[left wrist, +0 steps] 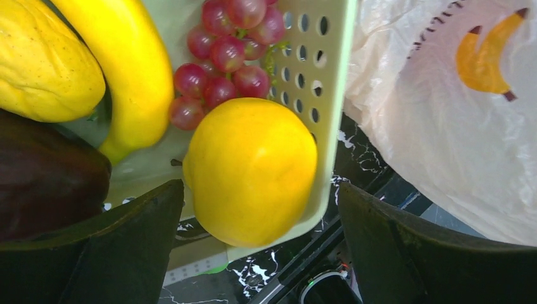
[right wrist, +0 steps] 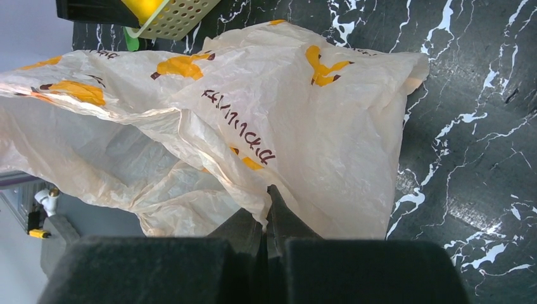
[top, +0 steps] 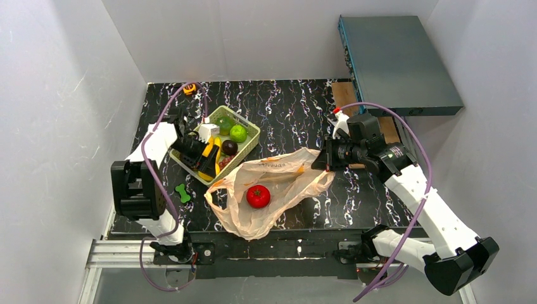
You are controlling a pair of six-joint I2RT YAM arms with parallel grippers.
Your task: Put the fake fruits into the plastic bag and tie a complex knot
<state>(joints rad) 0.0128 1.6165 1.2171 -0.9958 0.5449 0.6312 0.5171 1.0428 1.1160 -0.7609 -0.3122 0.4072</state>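
At the left of the top view, the left gripper (top: 205, 156) is lowered into the light green basket (top: 241, 118). Its fingers (left wrist: 107, 253) are spread wide on either side of the yellow-orange citrus (left wrist: 250, 171), and no firm contact is seen. In the left wrist view the citrus rests against the perforated basket wall at centre frame. The grape bunch (left wrist: 225, 57) is just above it and a banana and an oval yellow fruit lie to the upper left.

The picking of this citrus is judged to be the step in hand. The jaws are best centred across the widest part of the fruit and closed gently, since a glossy round skin may squirt out. The basket wall should not be trapped between finger and fruit, and the grapes should be left undisturbed. A straight lift is advised before any sideways travel.

At the centre of the top view, the plastic bag (top: 288, 180) lies on the dark marbled table (top: 297, 107). Its mouth is turned towards the basket, and the red tomato (top: 258, 196) is already inside.

To the right, the right gripper (right wrist: 269, 201) is pinched shut on a fold of the bag's edge. That edge should be held raised and taut, so that a clear opening is offered to the incoming citrus.
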